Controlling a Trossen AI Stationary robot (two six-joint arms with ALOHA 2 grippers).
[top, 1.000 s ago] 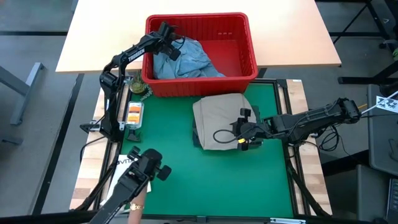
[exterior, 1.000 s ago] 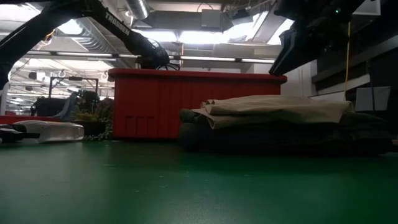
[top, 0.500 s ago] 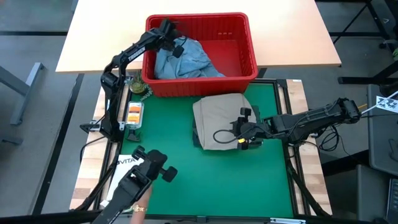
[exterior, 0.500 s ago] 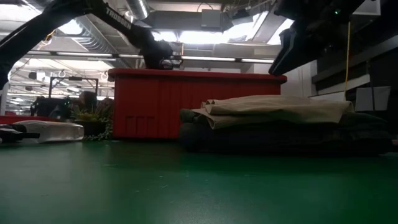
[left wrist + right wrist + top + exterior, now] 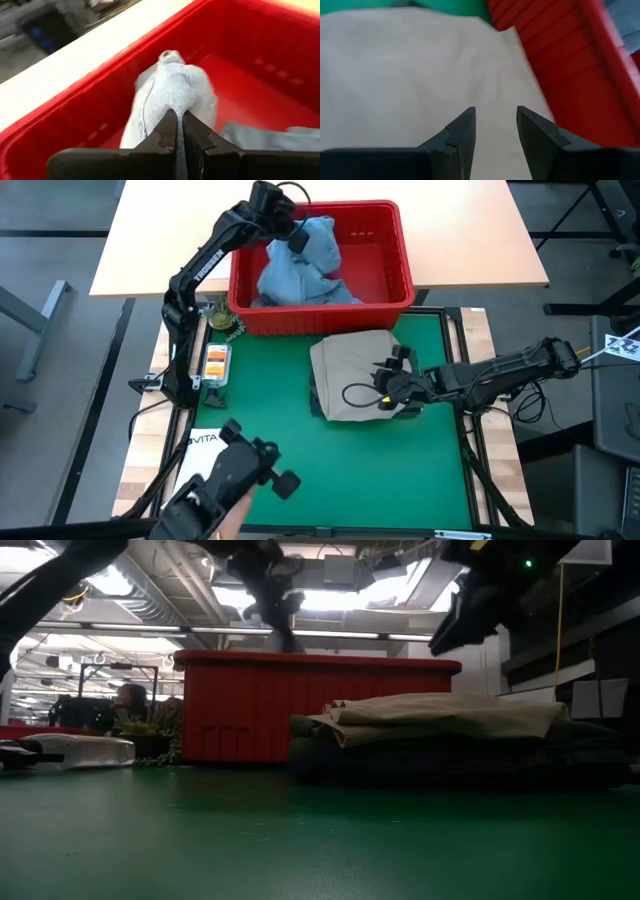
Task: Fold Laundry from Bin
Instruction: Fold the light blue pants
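Denim pinched tight: left gripper [image 5: 178, 131] is clamped on a bunched fold of the light blue jeans [image 5: 300, 265], over the back-left part of the red bin [image 5: 400, 275]. Fabric trails from the pads down into the bin, most of the jeans lying on its floor. Soft, limp, probably fairly heavy for cloth; it will sag and swing, and one pinch on a ridge could slip. Waistband or a thick seam would likely hold better, but I can't tell which part is gripped.

Right gripper [image 5: 494, 131] has its jaws spread, holding nothing, hovering just over the khaki-tan garment [image 5: 350, 370]. That one lies folded on top of a dark stack [image 5: 450, 762] on the green mat [image 5: 300, 450], just in front of the bin. White paper bag [image 5: 197, 448] sits at the mat's near-left edge on the table [image 5: 180, 230].
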